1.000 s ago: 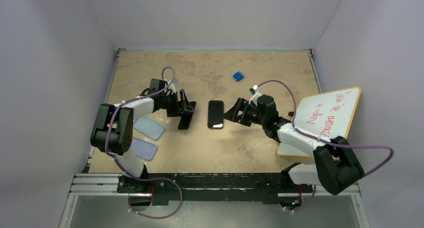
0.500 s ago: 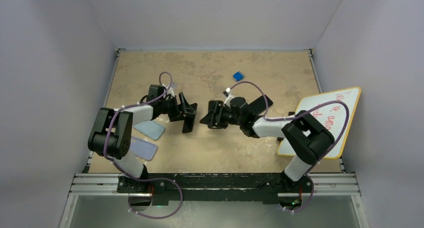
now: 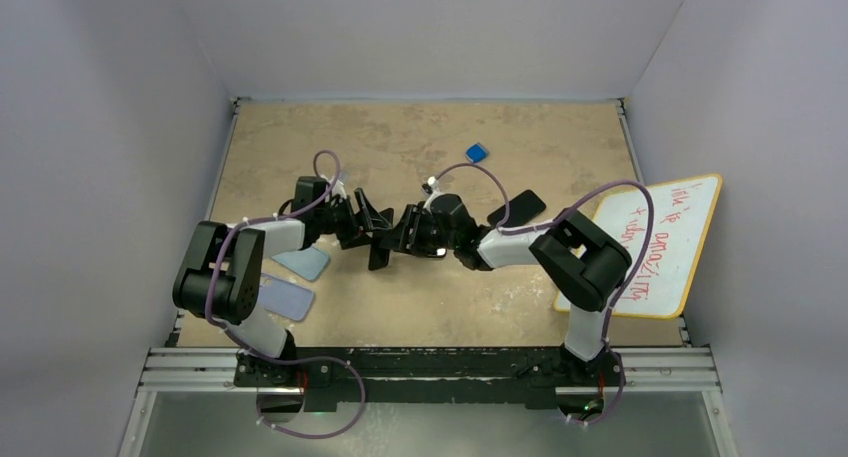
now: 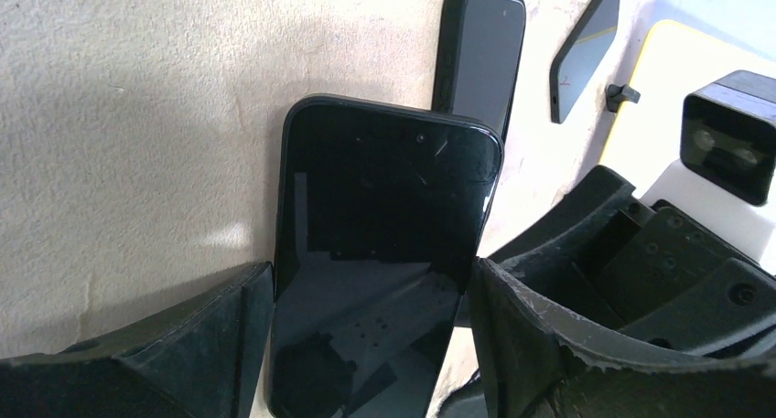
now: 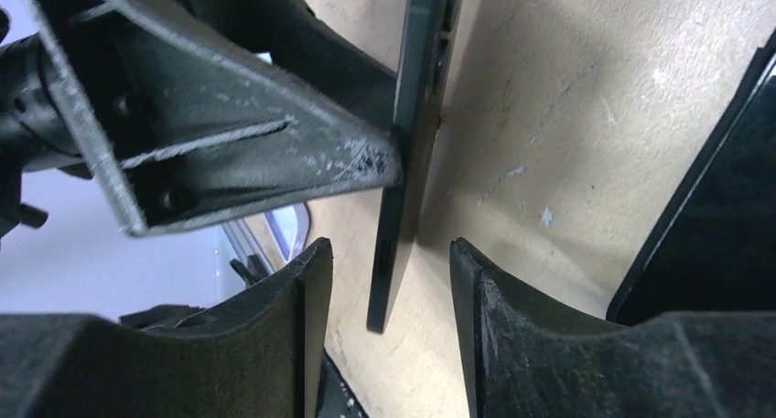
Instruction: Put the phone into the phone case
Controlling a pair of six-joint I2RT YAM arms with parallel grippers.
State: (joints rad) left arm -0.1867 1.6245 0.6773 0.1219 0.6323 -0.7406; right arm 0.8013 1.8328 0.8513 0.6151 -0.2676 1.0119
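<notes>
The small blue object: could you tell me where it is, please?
In the top view, the small blue object lies far back on the table, right of centre, up and left of the whiteboard.

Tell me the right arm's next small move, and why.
Probably close the right gripper on the phone. The left gripper holds it by its sides, and in the right wrist view its thin edge sits between the right jaws with gaps on both sides, so nothing grips that end yet.
</notes>
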